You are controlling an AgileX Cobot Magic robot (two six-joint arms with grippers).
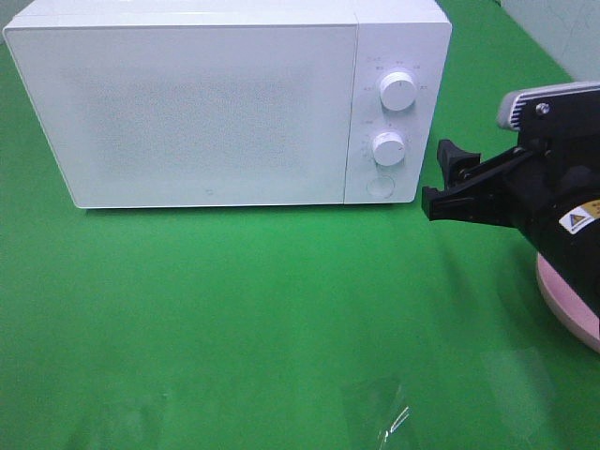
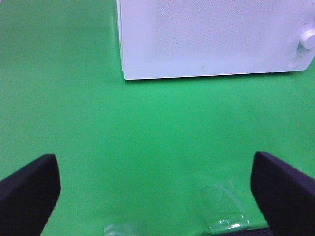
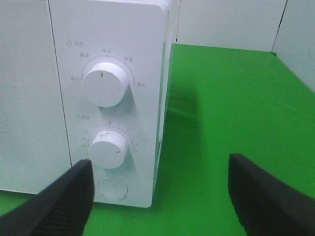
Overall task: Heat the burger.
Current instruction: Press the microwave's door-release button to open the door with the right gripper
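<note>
– Right gripper (image 1: 439, 176) released, jaws spread, nothing in them. It hangs just beside the control panel of the microwave (image 1: 187, 103). Left gripper (image 2: 156, 191) likewise wide and bare, well back over the green cloth (image 1: 234, 309).
– And the burger?
– Not in view on any camera. An edge of the pink plate (image 1: 567, 309) shows under the right arm; whether the burger sits on it, cannot tell.
– Step in hand?
– The door is shut, so opening it, I judge, likely by the round button (image 3: 112, 187) below the knobs. Lead with one fingertip and push square. Stay clear of the lower knob (image 3: 109, 150) just above it, and keep the left arm out of the door's swing.
– Tally?
– One microwave, two knobs, one button, one plate, two grippers, at least two scraps of clear film (image 2: 224, 209), no burger seen.
</note>
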